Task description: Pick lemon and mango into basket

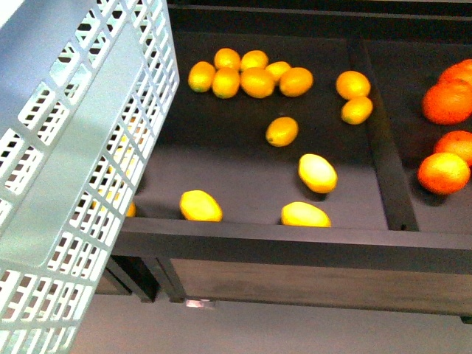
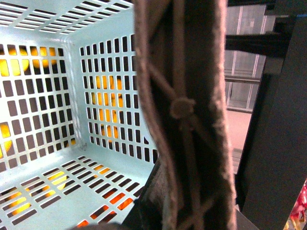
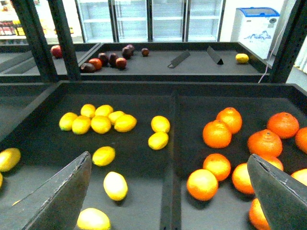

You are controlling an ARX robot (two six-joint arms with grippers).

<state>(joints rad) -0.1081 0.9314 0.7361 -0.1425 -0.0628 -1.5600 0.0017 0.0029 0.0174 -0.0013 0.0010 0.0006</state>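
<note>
My right claw (image 3: 169,158), wide open and empty, is still well back from the nearest lemon (image 3: 115,185), which lies loose on the surface (image 3: 139,177) and may roll if clipped off-centre.

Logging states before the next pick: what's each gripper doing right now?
Left gripper: shut on the basket handle.
Right gripper: open, empty.

You have one basket (image 1: 66,169), thirteen lemons (image 1: 317,172) in plain sight plus one half hidden behind the basket wall, and four oranges (image 1: 443,172) in front view, about ten from the right wrist.
</note>
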